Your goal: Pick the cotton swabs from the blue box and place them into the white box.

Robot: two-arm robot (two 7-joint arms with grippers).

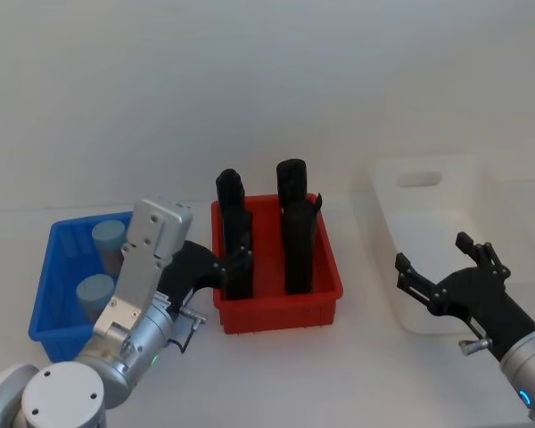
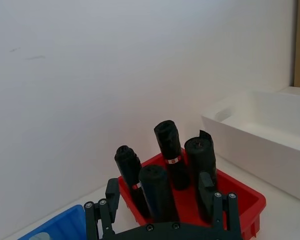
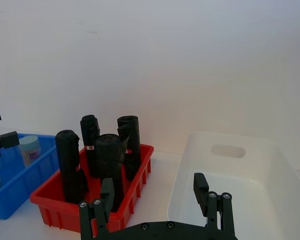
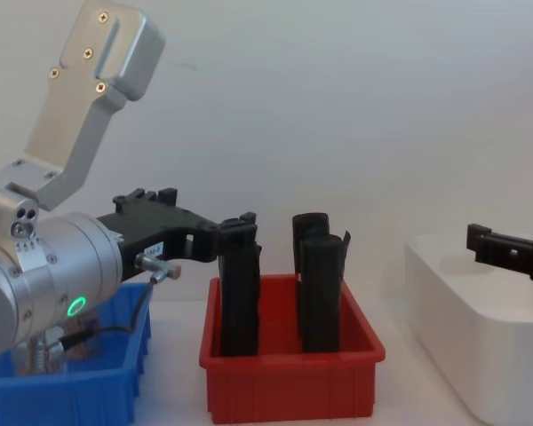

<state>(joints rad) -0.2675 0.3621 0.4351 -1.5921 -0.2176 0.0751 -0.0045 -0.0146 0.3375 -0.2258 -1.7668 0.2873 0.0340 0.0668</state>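
A: Why is the left gripper (image 1: 216, 281) sitting in the lower left of the head view, between the blue box (image 1: 43, 303) and the red bin (image 1: 276, 314)?

B: My guess is that it's the arm nearest the pickup. Its fingers are spread wide with nothing between them, which looks like a set-up for a reach into the blue box

A: And the cotton swabs (image 1: 108, 236)?

B: Two jars stand upright in the blue box at the left of the frame, lids up, one behind the other. Upright like that, the round sides are free to clamp, so I'd expect an approach from above

A: The black rolls (image 1: 292, 183) in the red bin stand tall right beside that gripper

B: Yes, and that's the risk: a swing toward the white box (image 1: 381, 201) would have to clear them or knock them

A: What about the right gripper (image 1: 435, 267)?

B: Lower right, hovering over the near end of the white box, fingers apart and empty. What I can see of the inside of that box holds nothing, so I judge that no jar has been delivered yet
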